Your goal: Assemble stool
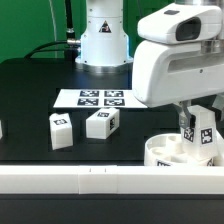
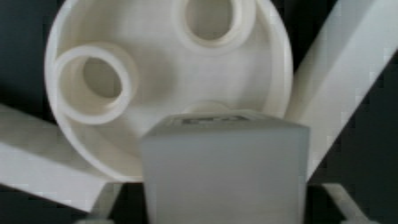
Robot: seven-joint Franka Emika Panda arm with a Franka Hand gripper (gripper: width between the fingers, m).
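Note:
The round white stool seat (image 1: 163, 152) lies at the exterior view's lower right, and the wrist view shows its face (image 2: 169, 60) with two round sockets. My gripper (image 1: 198, 122) is shut on a white block leg (image 1: 198, 136), holding it upright just above the seat. In the wrist view that leg (image 2: 222, 160) fills the space between the fingers (image 2: 103, 203) of the gripper (image 2: 222, 208), near the seat's rim. Two more tagged legs (image 1: 61, 130) (image 1: 101, 123) lie loose on the black table.
The marker board (image 1: 98, 98) lies flat behind the loose legs. A long white border rail (image 1: 90, 180) runs along the front edge, and other rail pieces (image 2: 347, 70) flank the seat. The arm's base (image 1: 104, 40) stands at the back.

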